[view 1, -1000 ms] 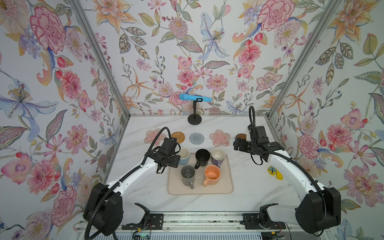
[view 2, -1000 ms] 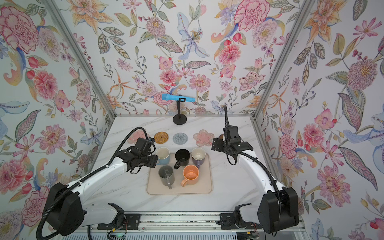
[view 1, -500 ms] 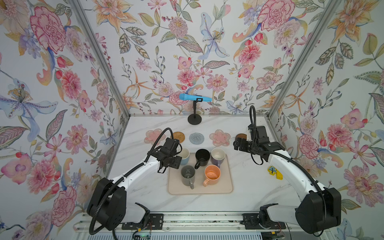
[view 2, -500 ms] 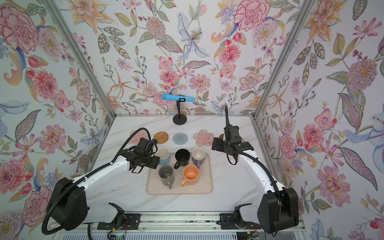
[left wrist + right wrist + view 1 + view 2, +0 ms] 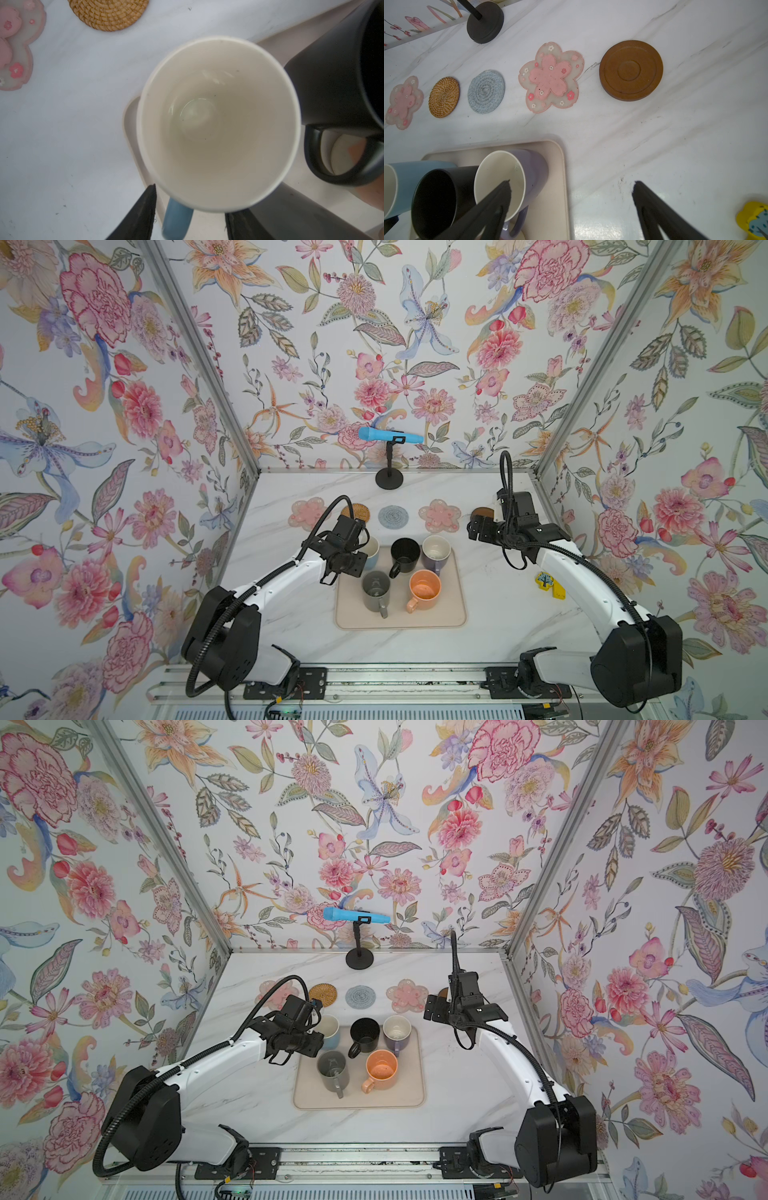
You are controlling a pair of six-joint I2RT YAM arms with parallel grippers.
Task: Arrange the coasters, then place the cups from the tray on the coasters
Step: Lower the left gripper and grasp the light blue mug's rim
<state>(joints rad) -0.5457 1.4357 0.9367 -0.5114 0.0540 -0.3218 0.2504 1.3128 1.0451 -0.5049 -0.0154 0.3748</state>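
Narrowing since 1 second ago, the left gripper (image 5: pixel 190 204) straddles the handle (image 5: pixel 177 220) of the light blue mug (image 5: pixel 218 124), jaws not yet pinching. Right gripper (image 5: pixel 572 182) hangs spread and empty. All 5 coasters (image 5: pixel 551 78) lie in a row; all 5 cups (image 5: pixel 424 589) remain on the tray (image 5: pixel 415 620).

Five coasters (image 5: pixel 551 78), five cups (image 5: pixel 424 589), one tray (image 5: pixel 441 614), one black stand (image 5: pixel 389 480).

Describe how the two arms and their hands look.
The left arm and right arm have glossy white curved links with bulky black joint housings on a shared metal rail. A black ribbed cable loops over each wrist. The left hand and right hand are black, with slim, tapering matte fingers. No markings are readable.
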